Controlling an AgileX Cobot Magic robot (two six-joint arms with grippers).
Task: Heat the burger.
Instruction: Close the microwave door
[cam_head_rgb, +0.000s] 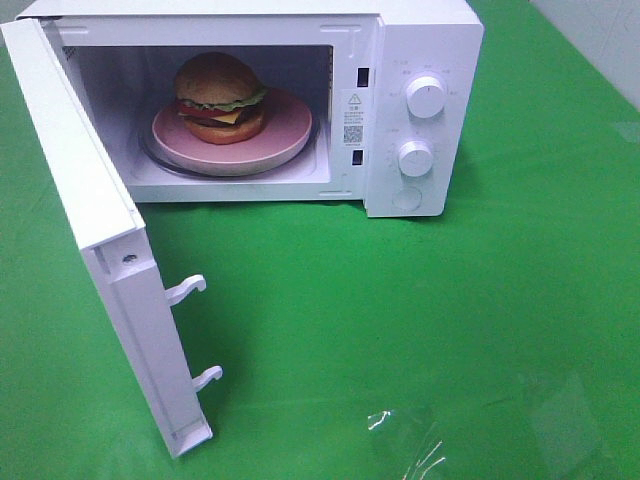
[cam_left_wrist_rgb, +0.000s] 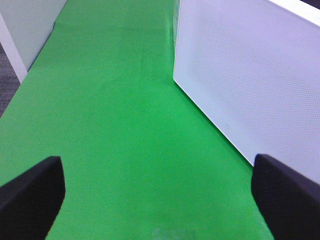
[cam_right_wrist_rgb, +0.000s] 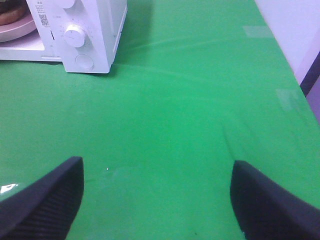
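At nine o'clock of the overhead view, a flat white microwave door (cam_head_rgb: 90, 250) swung wide, with two hooked plastic latches (cam_head_rgb: 188, 289) jutting from its edge. At twelve o'clock, the boxy white microwave (cam_head_rgb: 420, 40) with its cavity exposed. Inside, the burger (cam_head_rgb: 220, 95): glossy golden-brown domed bun, ruffled green lettuce and a yellow cheese corner, seated on a round, flat pink plate (cam_head_rgb: 288, 132) atop a clear glass turntable (cam_head_rgb: 160, 165). Toward one o'clock, a smooth control panel with an upper knob (cam_head_rgb: 426, 97), a lower knob (cam_head_rgb: 415, 158) and a round button (cam_head_rgb: 407, 198) beneath. From three to six o'clock, a matte green cloth (cam_head_rgb: 420, 300), and near six a crinkled patch of clear film (cam_head_rgb: 410, 440). In the left wrist view, the left gripper (cam_left_wrist_rgb: 157, 187) released, blunt black fingers (cam_left_wrist_rgb: 35, 192) spread wide over the cloth with nothing between, just beside the door's finely dotted outer panel (cam_left_wrist_rgb: 250, 75). In the right wrist view, the right gripper (cam_right_wrist_rgb: 157, 192) likewise released and empty, weave-textured black fingers (cam_right_wrist_rgb: 47, 195) wide apart, well apart from the microwave's knob corner.
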